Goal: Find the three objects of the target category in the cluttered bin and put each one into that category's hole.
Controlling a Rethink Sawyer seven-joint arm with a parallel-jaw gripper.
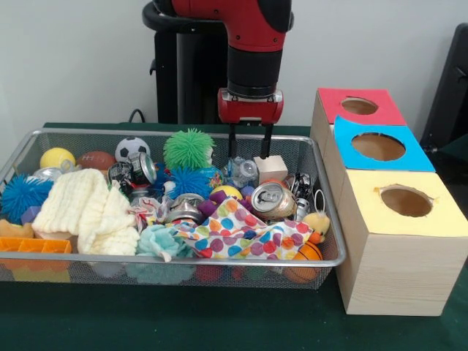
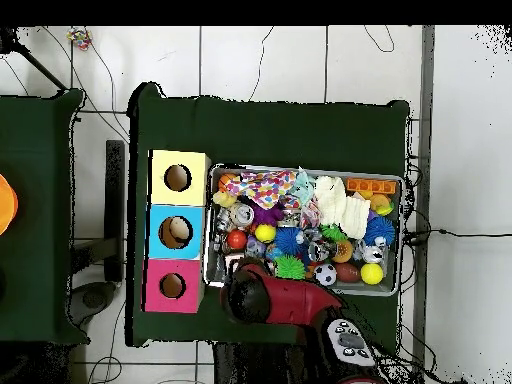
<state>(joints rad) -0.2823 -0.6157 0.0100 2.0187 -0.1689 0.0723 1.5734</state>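
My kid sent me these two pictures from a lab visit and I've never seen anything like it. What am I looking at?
This is a robot arm, red and black, reaching down over a wire bin full of odds and ends. One picture is taken from across the table; the other looks straight down from above. At the arm's end is a gripper with two thin black fingers. They hang open just behind a small wooden block, holding nothing. The bin holds balls, spiky toys, crushed cans, a cream cloth and a dotted cloth. Beside it stand three wooden boxes, each with a round hole: red, blue and yellow.
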